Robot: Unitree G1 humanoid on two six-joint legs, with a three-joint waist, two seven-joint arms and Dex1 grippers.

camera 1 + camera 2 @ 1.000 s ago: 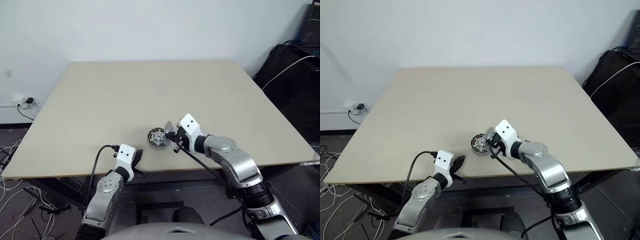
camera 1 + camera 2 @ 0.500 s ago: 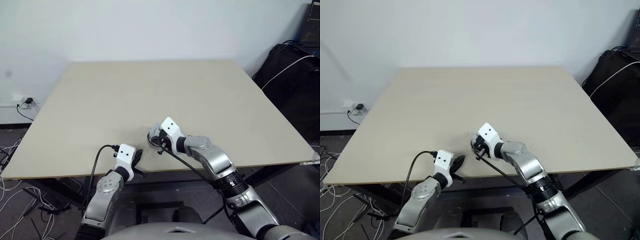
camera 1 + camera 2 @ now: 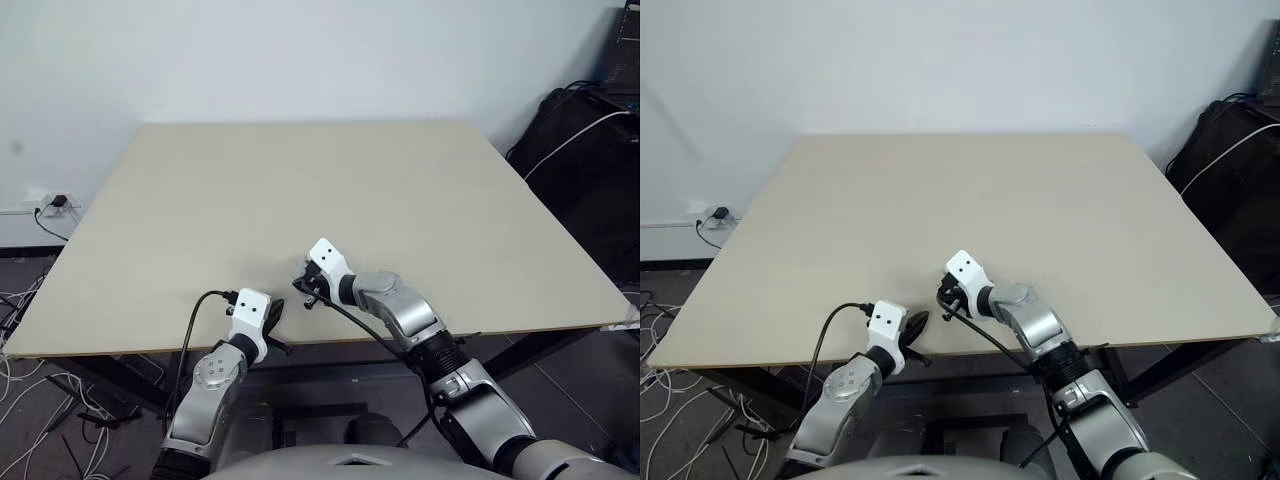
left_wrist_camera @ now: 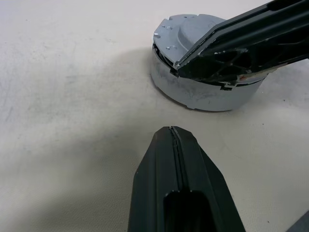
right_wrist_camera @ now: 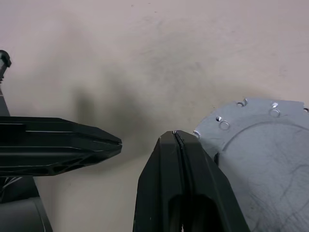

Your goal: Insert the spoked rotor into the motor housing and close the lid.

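The motor housing (image 4: 207, 94) is a low grey round can on the table (image 3: 300, 180) near the front edge. The lid (image 4: 193, 29), smooth domed face up, sits on top of it and also shows in the right wrist view (image 5: 260, 154). The spoked rotor is hidden. My right gripper (image 4: 176, 65) is shut with nothing in it; its fingers lie across the lid's top, the tip at the lid's edge (image 5: 175, 133). In the head view the right hand (image 3: 305, 285) covers the housing. My left gripper (image 4: 171, 129) is shut and empty, a short way in front of the housing (image 3: 277, 308).
A black bag (image 3: 590, 150) with a white cable stands on the floor past the table's right edge. Loose cables (image 3: 20, 300) and a wall socket (image 3: 50, 203) are on the left. The wide table top beyond the housing is bare.
My right gripper swung left and down, from beside the round housing to over it, so the hand now covers it in the head views. The left arm stayed put.
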